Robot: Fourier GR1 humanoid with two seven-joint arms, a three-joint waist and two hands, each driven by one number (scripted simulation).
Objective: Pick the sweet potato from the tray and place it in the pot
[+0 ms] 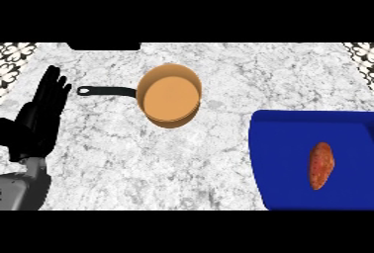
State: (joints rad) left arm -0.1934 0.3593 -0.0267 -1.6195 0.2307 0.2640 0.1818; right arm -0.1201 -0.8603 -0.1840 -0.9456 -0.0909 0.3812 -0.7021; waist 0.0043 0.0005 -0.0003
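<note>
A reddish-brown sweet potato (pixel 321 165) lies lengthwise on the blue tray (pixel 285 148) at the right of the head view. An orange pot (pixel 171 96) with a black handle (pixel 107 91) pointing left stands on the marble counter, up and left of the tray. My left hand (pixel 40 116) rests open at the left edge, fingers straight and pointing up, just left of the end of the pot's handle. It holds nothing. My right hand does not show.
The grey marble counter (pixel 146 168) stretches between the pot and the tray. A dark object (pixel 104 46) sits at the counter's far edge, top left. Patterned tiles (pixel 15 59) show in the upper corners.
</note>
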